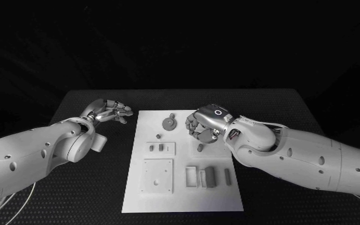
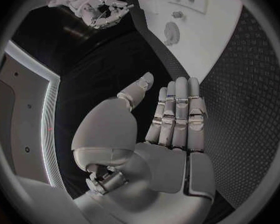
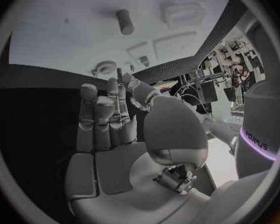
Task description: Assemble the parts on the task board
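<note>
The white task board (image 1: pixel 183 183) lies in the middle of the black table. A gear (image 1: pixel 171 124) rests near its far edge, and a short peg (image 1: pixel 201 146) lies just in front of my right hand (image 1: pixel 204 126). That hand hovers over the board's far right part. In the right wrist view its thumb and a finger pinch a thin dark pin (image 3: pixel 119 75), with the gear (image 3: pixel 105 67) just beyond. My left hand (image 1: pixel 108 111) is off the board's far left corner, fingers straight and holding nothing (image 2: pixel 174 119).
A small square block with two pieces (image 1: pixel 159 147) and a flat plate (image 1: pixel 157 175) sit on the board's left half. Open trays and rods lie at its near right. Black table surrounds the board (image 2: pixel 221 30).
</note>
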Tool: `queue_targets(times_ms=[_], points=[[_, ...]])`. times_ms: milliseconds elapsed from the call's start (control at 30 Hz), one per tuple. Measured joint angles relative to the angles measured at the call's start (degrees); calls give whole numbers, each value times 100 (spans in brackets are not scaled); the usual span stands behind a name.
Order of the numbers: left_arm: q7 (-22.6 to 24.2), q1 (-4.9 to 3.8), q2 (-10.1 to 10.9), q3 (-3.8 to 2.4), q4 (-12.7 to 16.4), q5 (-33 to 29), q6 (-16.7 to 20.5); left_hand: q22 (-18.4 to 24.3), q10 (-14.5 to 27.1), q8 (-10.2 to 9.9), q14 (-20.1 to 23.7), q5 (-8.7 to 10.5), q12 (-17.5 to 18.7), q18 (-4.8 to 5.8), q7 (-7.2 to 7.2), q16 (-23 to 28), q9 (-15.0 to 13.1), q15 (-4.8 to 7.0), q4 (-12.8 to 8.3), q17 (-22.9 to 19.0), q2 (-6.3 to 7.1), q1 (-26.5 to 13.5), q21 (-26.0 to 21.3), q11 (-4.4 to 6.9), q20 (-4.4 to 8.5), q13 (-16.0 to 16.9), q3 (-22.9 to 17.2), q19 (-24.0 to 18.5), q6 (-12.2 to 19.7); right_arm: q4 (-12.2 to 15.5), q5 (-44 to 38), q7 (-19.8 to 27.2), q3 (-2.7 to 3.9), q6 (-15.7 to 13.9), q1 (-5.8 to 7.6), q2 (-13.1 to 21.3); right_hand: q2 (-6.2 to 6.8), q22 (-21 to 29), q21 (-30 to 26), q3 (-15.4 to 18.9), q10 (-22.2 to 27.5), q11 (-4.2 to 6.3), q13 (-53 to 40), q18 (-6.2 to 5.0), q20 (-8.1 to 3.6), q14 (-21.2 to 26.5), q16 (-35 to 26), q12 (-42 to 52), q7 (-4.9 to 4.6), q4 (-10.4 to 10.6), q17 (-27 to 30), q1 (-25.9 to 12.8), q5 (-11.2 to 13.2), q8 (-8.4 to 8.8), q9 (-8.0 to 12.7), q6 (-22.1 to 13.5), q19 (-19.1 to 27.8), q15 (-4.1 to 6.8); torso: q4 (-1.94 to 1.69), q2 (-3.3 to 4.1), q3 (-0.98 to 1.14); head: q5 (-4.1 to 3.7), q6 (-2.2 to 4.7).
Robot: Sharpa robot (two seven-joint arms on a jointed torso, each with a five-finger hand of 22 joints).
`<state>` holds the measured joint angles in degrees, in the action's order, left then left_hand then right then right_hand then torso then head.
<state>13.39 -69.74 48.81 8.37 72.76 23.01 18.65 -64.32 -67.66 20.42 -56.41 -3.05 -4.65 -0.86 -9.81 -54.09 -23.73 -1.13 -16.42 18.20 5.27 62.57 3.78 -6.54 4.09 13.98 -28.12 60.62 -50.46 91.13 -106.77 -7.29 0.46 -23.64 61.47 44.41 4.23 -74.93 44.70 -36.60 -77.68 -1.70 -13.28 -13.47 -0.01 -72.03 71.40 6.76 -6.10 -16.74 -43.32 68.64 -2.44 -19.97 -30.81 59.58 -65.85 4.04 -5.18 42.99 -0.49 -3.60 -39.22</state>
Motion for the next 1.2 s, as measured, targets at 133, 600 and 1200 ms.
queue_targets(times_ms=[133,600,1200], points=[[3,3,2,0,0,0,0,0,0,0,0,0,0,0,0,0,0,0,0,0,0,0,0,0,0,0,0,0,0,141,-3,29,0,-38,-42,-110,0,0,0,0,6,6,0,0,-1,0,0,-1,0,0,0,0,1,1,-1,0,-2,0,-2,-4,-5,116,-30],[14,5,-23,-1,-37,0,3,5,12,0,0,0,23,0,0,23,5,0,-16,5,0,0,0,-12,21,0,16,21,0,217,-28,102,-99,-81,-294,-444,17,1,0,0,-12,-13,1,0,-6,0,0,12,5,0,1,-17,-22,14,-4,-6,-8,0,-4,-1,-14,381,-95],[17,4,-74,-1,-65,-1,2,10,21,0,0,0,23,0,0,23,4,0,-16,9,0,0,0,-20,21,4,16,21,0,-48,-225,173,-323,-114,-610,-782,25,1,0,1,-9,-14,-6,0,4,0,0,11,6,-1,2,-25,-22,25,-12,-8,-16,0,-16,3,-7,739,-204]])
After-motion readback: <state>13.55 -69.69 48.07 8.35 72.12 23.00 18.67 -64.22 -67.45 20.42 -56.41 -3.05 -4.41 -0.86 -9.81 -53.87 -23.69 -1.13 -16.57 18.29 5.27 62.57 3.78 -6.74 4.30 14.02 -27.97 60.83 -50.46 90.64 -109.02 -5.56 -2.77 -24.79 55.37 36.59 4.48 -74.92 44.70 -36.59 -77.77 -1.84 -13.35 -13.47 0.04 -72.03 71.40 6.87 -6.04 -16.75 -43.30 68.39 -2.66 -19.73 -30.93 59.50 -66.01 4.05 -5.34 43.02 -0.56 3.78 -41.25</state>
